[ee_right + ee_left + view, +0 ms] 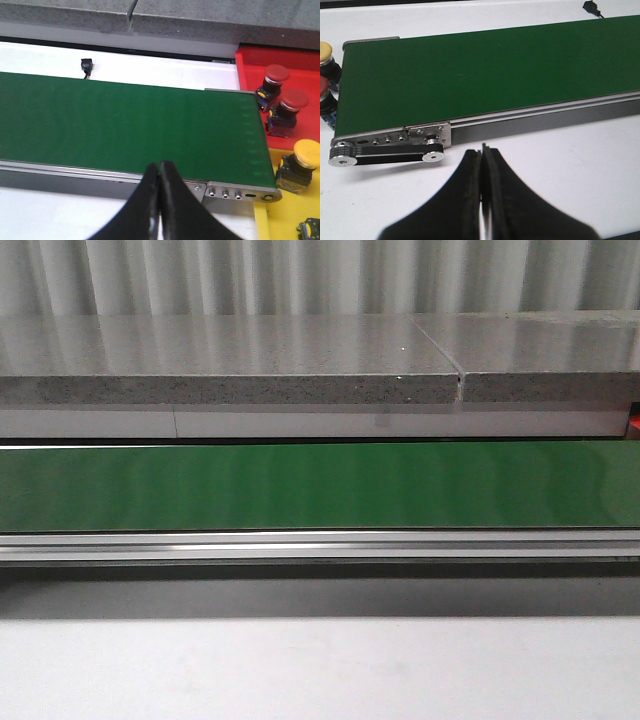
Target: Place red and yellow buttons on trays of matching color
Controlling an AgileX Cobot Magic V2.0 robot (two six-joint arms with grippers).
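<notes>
Both grippers, left (483, 150) & right (159, 166), closed on nothing, parked beside the green belt (320, 485). Belt bare. Red buttons (276, 76) already on red tray (250, 60), yellow button (306, 152) on yellow tray (265, 220); likely awaiting more.

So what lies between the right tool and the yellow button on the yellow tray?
In the right wrist view, only the green conveyor belt's metal end corner lies between the shut right tool and the yellow-capped button; nothing loose.
</notes>
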